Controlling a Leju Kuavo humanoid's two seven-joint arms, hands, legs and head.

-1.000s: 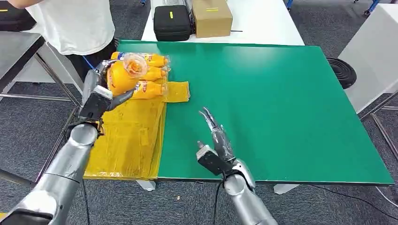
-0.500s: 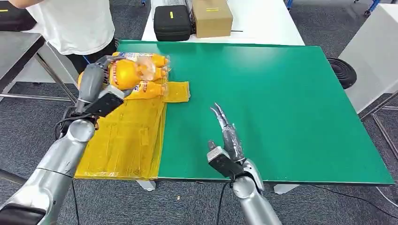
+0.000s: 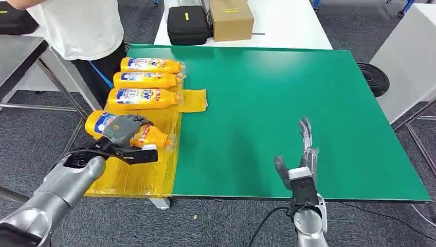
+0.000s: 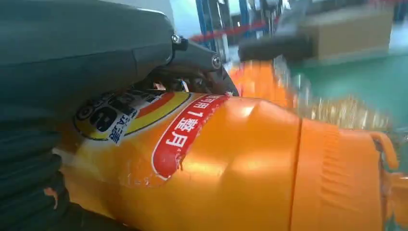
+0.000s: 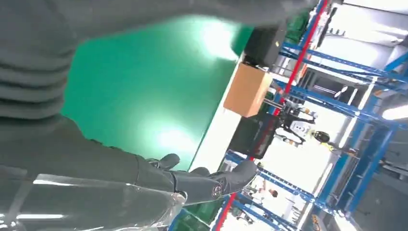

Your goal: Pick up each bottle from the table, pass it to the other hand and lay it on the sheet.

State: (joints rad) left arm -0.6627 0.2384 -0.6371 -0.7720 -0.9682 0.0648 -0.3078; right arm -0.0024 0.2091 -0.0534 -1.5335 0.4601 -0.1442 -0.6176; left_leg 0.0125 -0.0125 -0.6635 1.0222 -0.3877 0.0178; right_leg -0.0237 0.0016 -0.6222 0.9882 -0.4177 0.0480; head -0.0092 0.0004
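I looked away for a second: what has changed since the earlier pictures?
The left hand has brought its bottle down from above the far rows to just above the yellow sheet, nearer the robot, still gripping it. The right hand has drifted rightward, open. The three laid bottles stayed put.

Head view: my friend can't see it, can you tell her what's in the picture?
The robot's left hand grips an orange bottle just above the yellow sheet at the left edge of a green table. Three more orange bottles lie in a row on the sheet beyond it. The right hand is open over the table's near edge, holding nothing.
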